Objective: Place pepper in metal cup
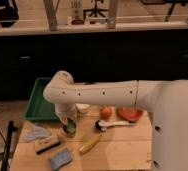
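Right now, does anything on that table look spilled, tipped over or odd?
Nothing stands out. The gripper hangs shut just above the metal cup, with the green pepper at its mouth. The white cup and red bowl sit upright; nothing has spilled on the table.

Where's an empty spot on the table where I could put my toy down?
The biggest bare wood is the front right of the table, between the yellow banana, the white-handled tool and the edge. The left side is crowded: cloth, brush, sponge, and the gripper low at the metal cup.
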